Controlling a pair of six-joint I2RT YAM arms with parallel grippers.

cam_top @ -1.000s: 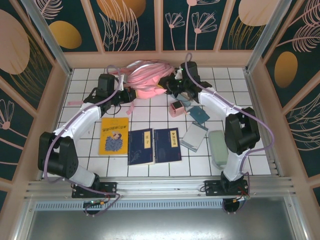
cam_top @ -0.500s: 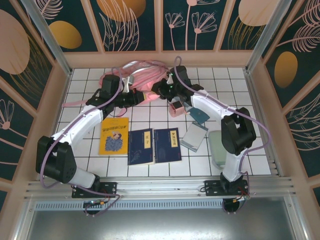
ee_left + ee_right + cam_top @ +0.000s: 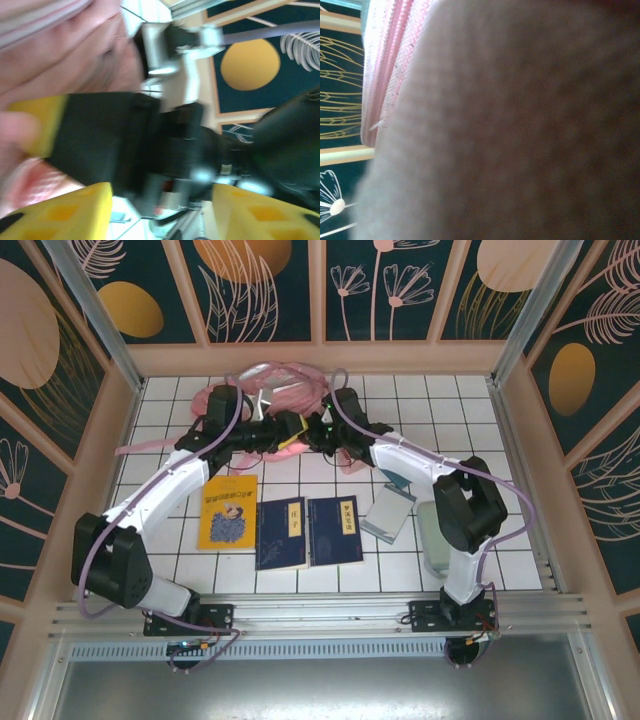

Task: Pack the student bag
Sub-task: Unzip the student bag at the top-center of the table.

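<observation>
1. Looking down in the top view, the bag (image 3: 268, 375) lies at the far middle of the table (image 3: 500, 440). The left gripper (image 3: 283, 430) and right gripper (image 3: 318, 430) meet just in front of it, close to each other and against its near edge. I cannot tell from here how far either one's jaws are open. A yellow book (image 3: 228, 510), two blue books (image 3: 285, 533) and a pale case (image 3: 438, 535) lie nearer the arm bases, well apart from the bag.
2. In the left wrist view, the left gripper (image 3: 160, 210) has its yellow fingers (image 3: 75, 210) spread wide with nothing clamped. Blurred pink bag (image 3: 60, 55) fabric lies at upper left. A yellow-tipped black finger (image 3: 35, 125) of the right gripper sits against that fabric.
3. In the right wrist view, blurred pink bag (image 3: 520, 125) fabric is pressed close to the lens, with a stitched seam (image 3: 385, 65) at upper left. I cannot tell the state of the right jaws.
</observation>
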